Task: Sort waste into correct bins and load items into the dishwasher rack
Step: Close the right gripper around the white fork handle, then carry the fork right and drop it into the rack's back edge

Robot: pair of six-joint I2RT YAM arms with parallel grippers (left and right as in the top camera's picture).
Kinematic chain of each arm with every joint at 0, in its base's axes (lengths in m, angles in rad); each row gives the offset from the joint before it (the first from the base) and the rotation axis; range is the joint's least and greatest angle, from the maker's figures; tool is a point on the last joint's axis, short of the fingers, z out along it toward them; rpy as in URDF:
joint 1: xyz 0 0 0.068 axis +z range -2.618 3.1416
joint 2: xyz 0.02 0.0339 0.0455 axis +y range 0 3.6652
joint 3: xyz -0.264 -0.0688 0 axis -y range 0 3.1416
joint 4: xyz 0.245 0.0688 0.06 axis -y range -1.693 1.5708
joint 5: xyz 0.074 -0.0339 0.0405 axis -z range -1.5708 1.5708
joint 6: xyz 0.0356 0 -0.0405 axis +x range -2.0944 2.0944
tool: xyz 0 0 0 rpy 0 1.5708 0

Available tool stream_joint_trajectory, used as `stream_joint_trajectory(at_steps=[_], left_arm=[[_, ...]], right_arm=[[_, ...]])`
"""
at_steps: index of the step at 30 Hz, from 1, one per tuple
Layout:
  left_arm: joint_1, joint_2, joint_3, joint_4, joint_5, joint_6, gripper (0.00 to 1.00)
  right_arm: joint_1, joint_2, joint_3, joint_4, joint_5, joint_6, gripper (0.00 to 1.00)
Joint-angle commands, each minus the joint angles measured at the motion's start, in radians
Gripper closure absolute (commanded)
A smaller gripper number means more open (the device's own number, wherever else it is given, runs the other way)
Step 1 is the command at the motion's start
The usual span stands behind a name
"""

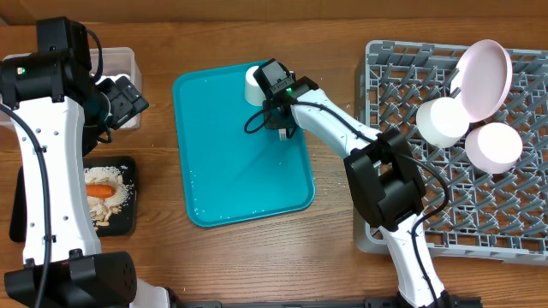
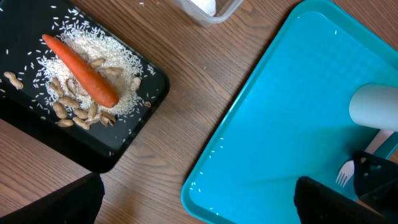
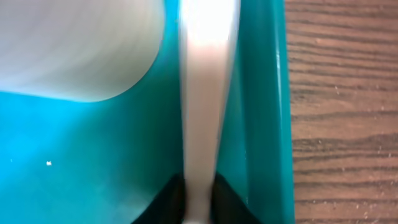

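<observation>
My right gripper [image 1: 279, 118] is over the back of the teal tray [image 1: 240, 184], shut on the handle of the white plastic fork [image 3: 205, 93], whose tines show in the left wrist view [image 2: 343, 173]. The small white cup [image 1: 255, 85] stands on the tray right beside it, and also shows in the right wrist view [image 3: 74, 43]. My left gripper [image 2: 199, 202] is open and empty, above the table by the tray's left edge. The orange carrot [image 2: 79, 70] lies on beige scraps in the black tray [image 2: 37, 140]. The pinkish plate [image 1: 484, 77] and two white bowls [image 1: 441, 121] [image 1: 494, 145] sit in the grey rack [image 1: 411, 77].
The clear tub [image 1: 130, 58] stands at the back left, partly under my left arm, with something white inside [image 2: 205, 5]. A few white grains lie on the teal tray [image 2: 280, 124]. Bare wood lies between the black tray and the teal tray.
</observation>
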Motion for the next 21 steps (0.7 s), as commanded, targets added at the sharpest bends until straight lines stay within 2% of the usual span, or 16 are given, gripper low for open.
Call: stream_joint_trajectory(at_steps=[1, 7, 15, 21], left_arm=[[0.005, -0.002, 0.009, 0.001, 0.005, -0.019, 0.0], [0.005, -0.002, 0.009, 0.002, 0.005, -0.019, 0.0], [0.005, -0.002, 0.009, 0.002, 0.004, -0.019, 0.0], [0.005, -0.002, 0.009, 0.002, 0.004, -0.019, 0.0]], right_arm=[[-0.004, 0.012, 0.0, -0.017, -0.017, 0.003, 0.87], [-0.004, 0.012, 0.043, -0.075, -0.034, 0.003, 0.96], [-0.004, -0.041, 0.104, -0.172, -0.104, 0.004, 0.96], [-0.013, -0.172, 0.117, -0.231, -0.121, 0.004, 0.96]])
